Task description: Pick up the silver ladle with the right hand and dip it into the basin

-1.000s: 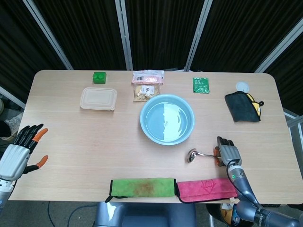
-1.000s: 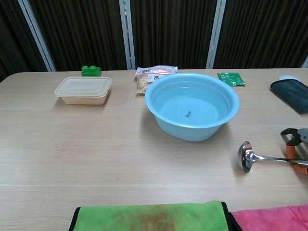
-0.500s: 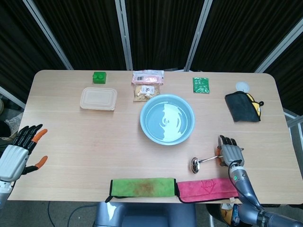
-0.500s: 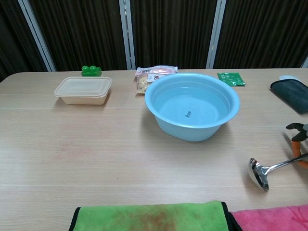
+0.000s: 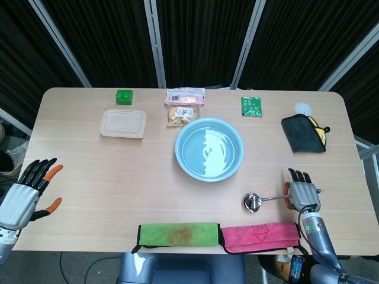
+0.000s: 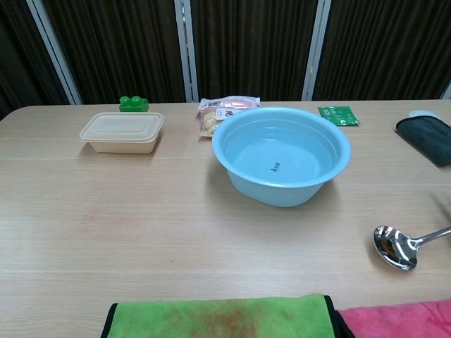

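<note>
On my bench (image 5: 106, 177) the blue basin (image 5: 208, 149) sits mid-table. The silver ladle (image 5: 266, 200) lies near it toward the front right, long axis left-right, bowl pointing left, handle under my right hand (image 5: 303, 194); those fingers grip it. My left hand (image 5: 26, 195) hangs spread, empty.
</note>
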### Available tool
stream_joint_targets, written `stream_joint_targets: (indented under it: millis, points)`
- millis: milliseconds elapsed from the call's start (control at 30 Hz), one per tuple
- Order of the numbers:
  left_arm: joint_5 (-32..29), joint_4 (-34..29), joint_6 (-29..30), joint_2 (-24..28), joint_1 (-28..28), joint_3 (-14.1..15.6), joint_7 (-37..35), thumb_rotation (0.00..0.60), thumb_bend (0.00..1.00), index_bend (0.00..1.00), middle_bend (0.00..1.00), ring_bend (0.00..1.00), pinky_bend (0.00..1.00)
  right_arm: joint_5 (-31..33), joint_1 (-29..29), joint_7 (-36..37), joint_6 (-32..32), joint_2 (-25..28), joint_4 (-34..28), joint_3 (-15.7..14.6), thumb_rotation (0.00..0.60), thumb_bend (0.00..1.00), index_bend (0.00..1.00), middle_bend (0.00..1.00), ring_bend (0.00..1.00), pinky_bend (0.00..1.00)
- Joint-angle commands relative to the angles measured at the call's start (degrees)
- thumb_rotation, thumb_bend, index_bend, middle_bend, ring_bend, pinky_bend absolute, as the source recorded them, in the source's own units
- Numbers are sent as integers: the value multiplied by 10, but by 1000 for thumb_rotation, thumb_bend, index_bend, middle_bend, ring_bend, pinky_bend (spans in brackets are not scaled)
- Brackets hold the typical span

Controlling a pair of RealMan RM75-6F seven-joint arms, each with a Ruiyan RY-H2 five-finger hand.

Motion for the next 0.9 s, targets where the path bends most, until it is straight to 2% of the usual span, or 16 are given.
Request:
stream_joint_targets:
  millis: [33,233,533,767,900]
  points:
    - [4,-1,-1,-2,-1,2,4,600,316,90,0,0,0,-11,-15,-6,27,35,-38,-4,600,585,713,42,0,0]
    - [11,-4,1,-2,0,6,9,600,316,91,0,0,0,-14,-19,-24,41,86,-99,-4,600,629,736,56,0,0]
    - [16,-5,2,-2,0,10,9,600,316,91,0,0,0,1,-16,-75,66,158,-184,3,600,638,738,61,0,0]
    - [19,-6,0,-2,-1,12,10,600,315,91,0,0,0,45,7,-133,76,212,-252,24,600,637,742,69,0,0]
    - [16,-6,-2,-1,-1,12,9,600,315,91,0,0,0,101,40,-175,62,241,-283,44,600,638,743,71,0,0]
